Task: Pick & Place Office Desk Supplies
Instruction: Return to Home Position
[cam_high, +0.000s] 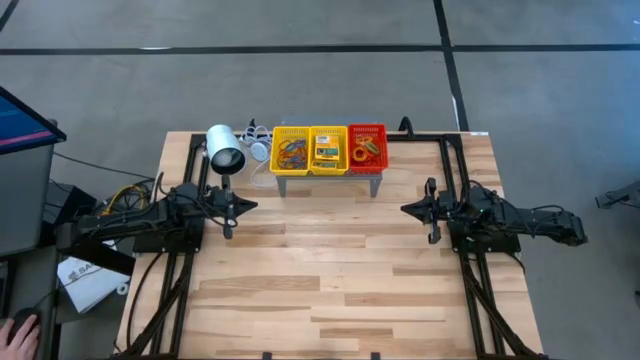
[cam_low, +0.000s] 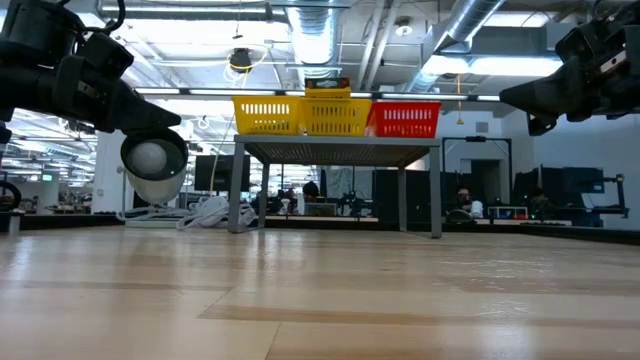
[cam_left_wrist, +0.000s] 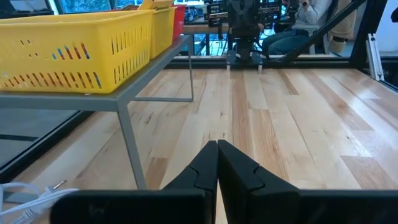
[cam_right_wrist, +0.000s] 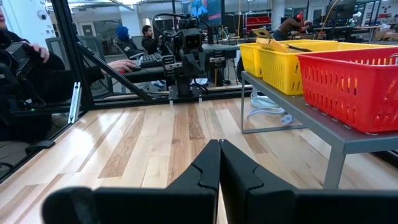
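Baskets (cam_high: 329, 127): three, on stand (cam_high: 330, 177), beyond and between both arms. Left gripper (cam_high: 246, 205), right gripper (cam_high: 408, 209): closed, empty, equally distant.

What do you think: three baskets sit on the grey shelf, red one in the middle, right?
No. The red basket is at the end by the right arm; a yellow basket is in the middle of the grey shelf. The high view shows it.
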